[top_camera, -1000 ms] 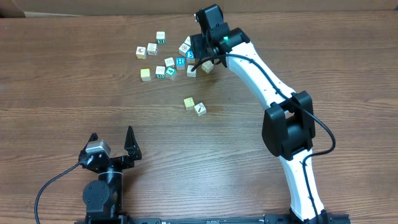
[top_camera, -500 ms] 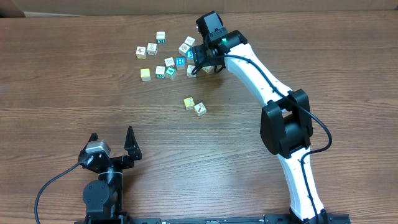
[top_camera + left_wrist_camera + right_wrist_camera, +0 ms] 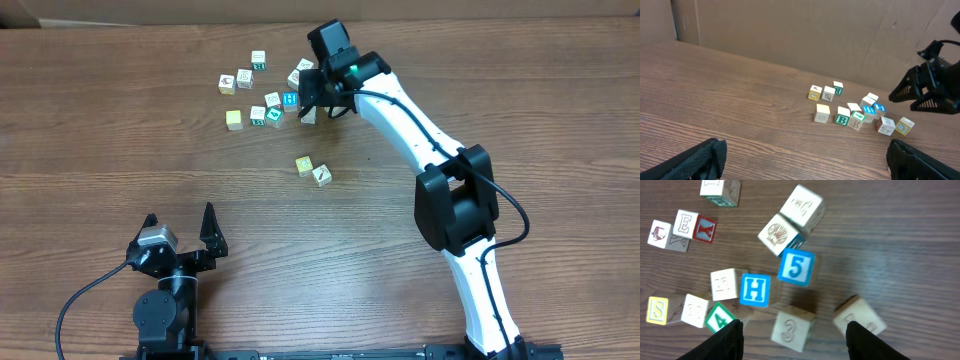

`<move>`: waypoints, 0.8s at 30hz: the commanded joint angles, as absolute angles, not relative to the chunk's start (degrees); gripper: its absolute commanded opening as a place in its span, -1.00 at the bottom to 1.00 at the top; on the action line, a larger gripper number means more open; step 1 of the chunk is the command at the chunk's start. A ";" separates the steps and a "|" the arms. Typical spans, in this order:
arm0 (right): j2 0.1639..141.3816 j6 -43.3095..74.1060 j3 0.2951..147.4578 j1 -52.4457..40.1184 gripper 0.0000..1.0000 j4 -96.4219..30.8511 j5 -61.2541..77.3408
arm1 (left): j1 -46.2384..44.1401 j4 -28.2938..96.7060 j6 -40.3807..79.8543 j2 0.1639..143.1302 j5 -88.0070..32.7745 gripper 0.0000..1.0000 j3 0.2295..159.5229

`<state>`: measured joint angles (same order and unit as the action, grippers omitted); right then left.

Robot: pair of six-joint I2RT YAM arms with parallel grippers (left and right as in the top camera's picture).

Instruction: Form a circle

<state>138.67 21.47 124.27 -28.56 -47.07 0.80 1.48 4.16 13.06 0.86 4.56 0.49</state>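
The circle (image 3: 313, 171) is a yellow cube and a white cube with a dark mark, lying side by side mid-table. Behind it lies a spread bunch of alphabet cubes (image 3: 272, 100). My right gripper (image 3: 318, 102) hangs open over that bunch's right end. In the right wrist view its fingertips (image 3: 736, 328) stand either side of a plain "3" cube (image 3: 792, 329) without touching it. A second plain cube (image 3: 860, 317) sits just beyond the right finger's tip. My left gripper (image 3: 180, 232) rests open near the front edge, far from all cubes, with nothing between its fingers (image 3: 700, 159).
Blue "5" (image 3: 797, 268) and "H" (image 3: 755, 290) cubes and a green "4" cube (image 3: 716, 318) crowd just beyond the right gripper. A cardboard wall (image 3: 805, 35) backs the table. The left wrist view shows the bunch (image 3: 850, 110) with the right gripper (image 3: 927, 90) above it.
My right gripper has moved lower and toward the front over the bunch's right end, and its jaws have narrowed a little. The left arm and the two-cube group have not moved.
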 commanded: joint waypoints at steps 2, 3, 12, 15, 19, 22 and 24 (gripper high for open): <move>142.17 24.43 124.11 -30.41 0.27 -46.61 -0.86 | 1.19 4.10 11.79 0.30 4.47 0.99 0.32; 142.47 24.43 124.11 -30.83 0.27 -46.61 -1.72 | 1.19 4.10 11.77 0.30 4.45 0.99 0.32; 143.46 24.43 124.11 -32.25 0.26 -46.57 -7.94 | 1.19 4.10 11.79 0.30 4.47 0.99 0.30; 143.50 24.43 124.11 -32.25 0.25 -46.57 -7.92 | 1.19 4.10 11.77 0.32 4.47 0.99 0.32; 143.55 24.45 124.11 -32.25 0.12 -46.28 -7.92 | 1.19 4.10 11.77 0.30 4.47 0.99 0.32; 143.81 24.45 124.11 -32.25 -0.01 -45.91 -7.90 | 1.19 4.10 11.79 0.30 4.47 0.99 0.32; 144.07 24.45 124.11 -32.25 -0.13 -45.91 -7.90 | 1.19 4.08 11.79 0.30 4.47 0.99 0.32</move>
<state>143.37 24.01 124.14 -32.34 -46.19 -6.96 1.48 4.16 13.06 0.86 4.56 0.49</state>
